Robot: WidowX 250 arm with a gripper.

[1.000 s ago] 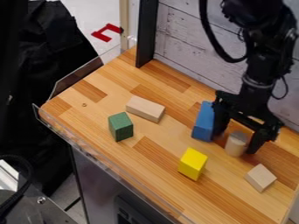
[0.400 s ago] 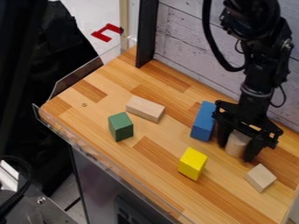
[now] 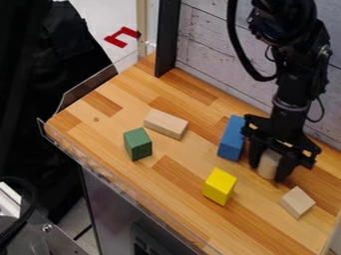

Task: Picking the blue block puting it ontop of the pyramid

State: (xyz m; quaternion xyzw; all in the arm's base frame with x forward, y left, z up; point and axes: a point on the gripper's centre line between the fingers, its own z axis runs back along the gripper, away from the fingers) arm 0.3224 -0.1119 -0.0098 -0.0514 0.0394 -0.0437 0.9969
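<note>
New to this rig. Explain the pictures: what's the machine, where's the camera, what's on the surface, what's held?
The machine is a black robot arm, hanging into view from the top, with a two-finger gripper at its lower end. A fixed camera looks down at a slant on the work.

On the wooden tabletop are a green block, a long pale wood block, a blue block, a yellow block, a small pale wood block and an upright pale cylinder.

The gripper is around the cylinder, one finger on each side, and looks closed on it. The blue block is just beside the gripper, not in it.
</note>
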